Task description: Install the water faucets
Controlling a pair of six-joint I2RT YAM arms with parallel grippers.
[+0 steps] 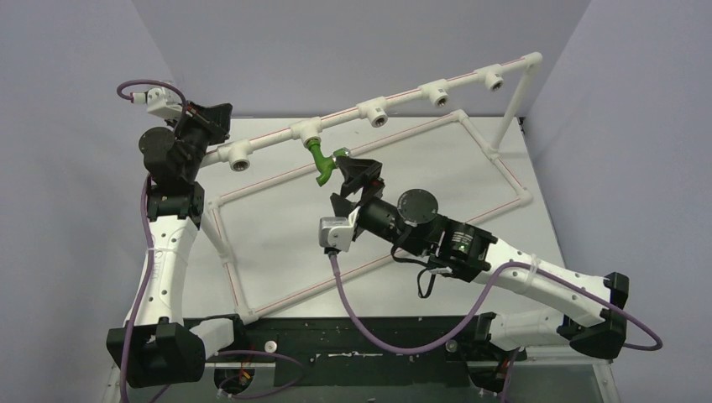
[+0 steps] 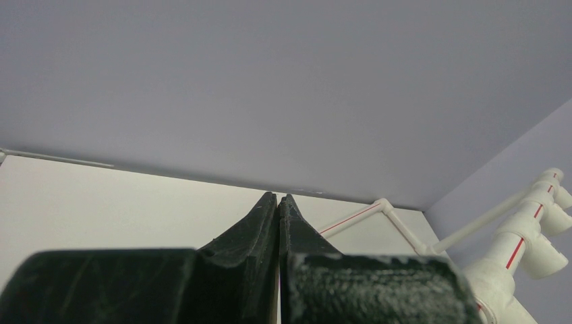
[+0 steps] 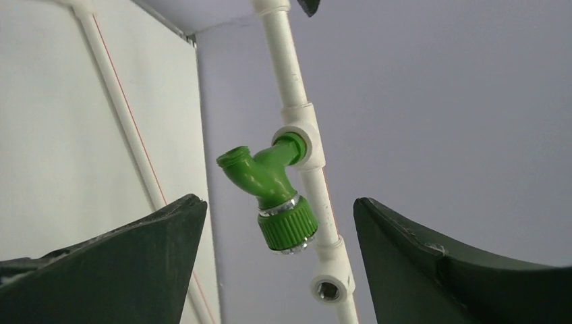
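Note:
One bright-green water faucet hangs from a white tee fitting on the raised white pipe. In the right wrist view the faucet is joined to that tee, its ribbed green cap pointing down. My right gripper is open just to the right of the faucet and does not touch it. In its own view the right gripper shows wide-apart fingers either side of the faucet, which sits further ahead. My left gripper is shut and empty by the pipe's left end, and the left gripper points at the back wall.
The raised pipe carries further open tee fittings, such as one on the left and others to the right. A rectangular pipe frame lies on the table. Purple walls close in on three sides.

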